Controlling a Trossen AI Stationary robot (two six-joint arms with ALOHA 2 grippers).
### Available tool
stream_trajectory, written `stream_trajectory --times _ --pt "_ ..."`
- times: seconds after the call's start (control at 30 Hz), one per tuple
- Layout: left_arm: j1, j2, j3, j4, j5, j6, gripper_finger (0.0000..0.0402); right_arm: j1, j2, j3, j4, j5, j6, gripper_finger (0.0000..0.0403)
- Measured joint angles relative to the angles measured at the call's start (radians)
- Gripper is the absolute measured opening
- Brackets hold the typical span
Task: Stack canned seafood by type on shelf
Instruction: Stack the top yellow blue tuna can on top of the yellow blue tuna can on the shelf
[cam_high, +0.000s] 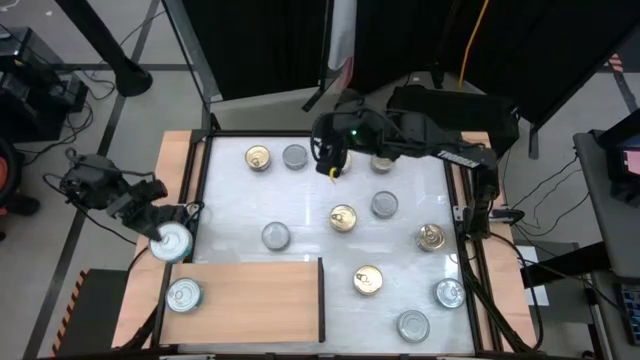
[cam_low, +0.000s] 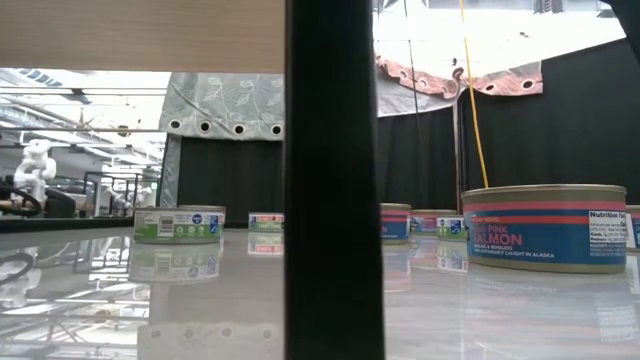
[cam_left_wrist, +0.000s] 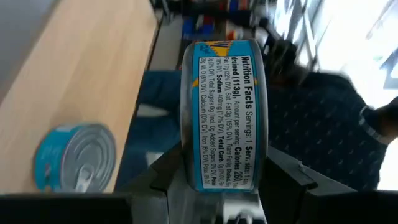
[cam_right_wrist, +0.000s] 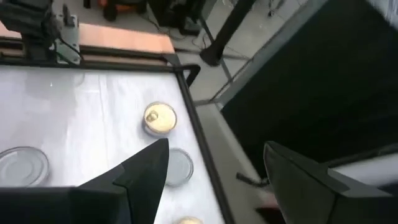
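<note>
Left gripper (cam_high: 165, 232) clamps a silver-lidded tin (cam_high: 171, 243) at the table's left edge, just beyond the shelf (cam_high: 255, 295) bearing one tin (cam_high: 184, 295); right gripper (cam_high: 333, 160), fingers apart and empty, partly hides a far-edge tin (cam_high: 382, 164).

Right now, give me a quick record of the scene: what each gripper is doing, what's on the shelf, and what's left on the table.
left gripper: shut on a silver tin, at the table's left edge above the shelf
right gripper: open, empty, over the table's far side
shelf: one silver-lid tin at its left end
table: eleven tins loose, six gold-lid, five silver-lid
</note>
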Motion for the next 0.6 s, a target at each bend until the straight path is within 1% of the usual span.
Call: stream_trajectory --times 0.13,0.2,0.27,0.4,0.47,0.6 --pt "0.000 0.000 -0.021 0.000 0.080 0.084 0.0152 0.011 -0.020 0.001 -0.003 -0.020 0.103 0.0254" --pt "0.000 -0.001 -0.029 0.003 0.092 0.136 0.0152 0.026 -0.022 0.001 0.021 -0.020 0.160 0.0254" --pt "0.000 0.002 -0.032 -0.055 0.092 0.194 0.0152 0.043 -0.022 0.001 0.059 -0.021 0.195 0.0254" --pt "0.000 0.023 -0.038 -0.167 0.087 0.284 0.0152 0.071 -0.022 0.001 0.149 -0.020 0.203 0.0254" --pt "0.000 0.024 -0.052 -0.151 0.095 0.298 0.0152 0.077 -0.022 0.001 0.172 -0.014 0.204 0.0254" --pt "0.000 0.034 -0.079 -0.130 0.122 0.315 0.0152 0.079 -0.021 0.001 0.173 0.036 0.213 0.0254"
